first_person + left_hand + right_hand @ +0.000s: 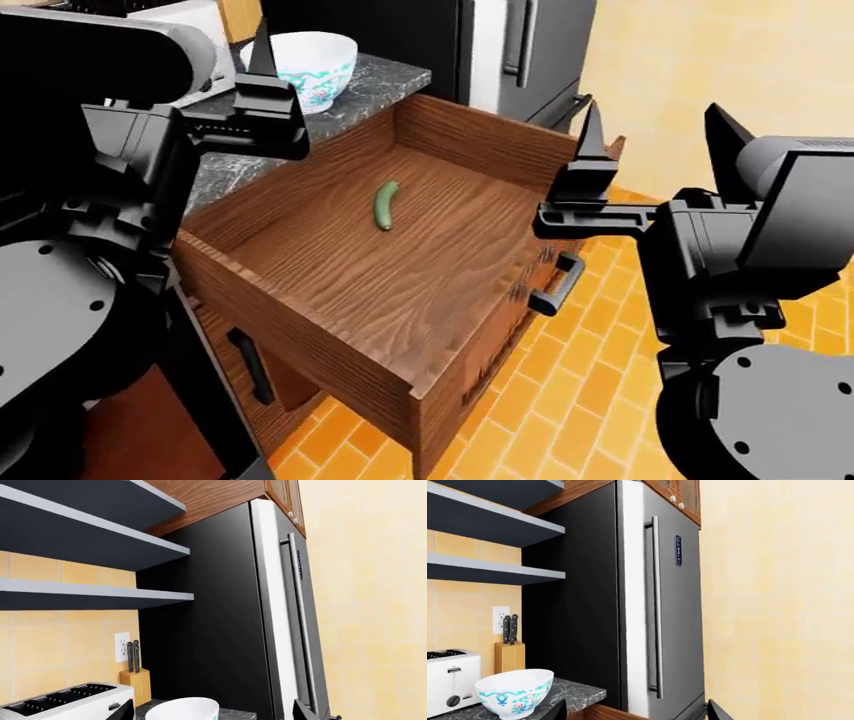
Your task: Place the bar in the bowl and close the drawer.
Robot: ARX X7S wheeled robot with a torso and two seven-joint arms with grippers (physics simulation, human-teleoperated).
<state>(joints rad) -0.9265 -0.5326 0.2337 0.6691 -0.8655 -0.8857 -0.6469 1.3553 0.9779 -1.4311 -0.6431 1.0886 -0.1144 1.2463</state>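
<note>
The bar [386,204] is a small green curved stick lying on the floor of the open wooden drawer [474,135], toward its back. The drawer is pulled far out, its silver handle [555,284] over the tiled floor. The white bowl with a teal and pink pattern [304,60] stands empty on the dark stone counter behind the drawer; it also shows in the left wrist view [183,711] and the right wrist view [515,690]. My left gripper [200,60] is raised at the drawer's left, open and empty. My right gripper [658,125] is raised at its right, open and empty.
A white toaster [447,685] and a knife block [509,657] stand on the counter [360,85] behind the bowl. A tall black fridge [594,605] adjoins the counter. Dark shelves [87,595] hang above. A lower cabinet handle [251,368] sits under the drawer.
</note>
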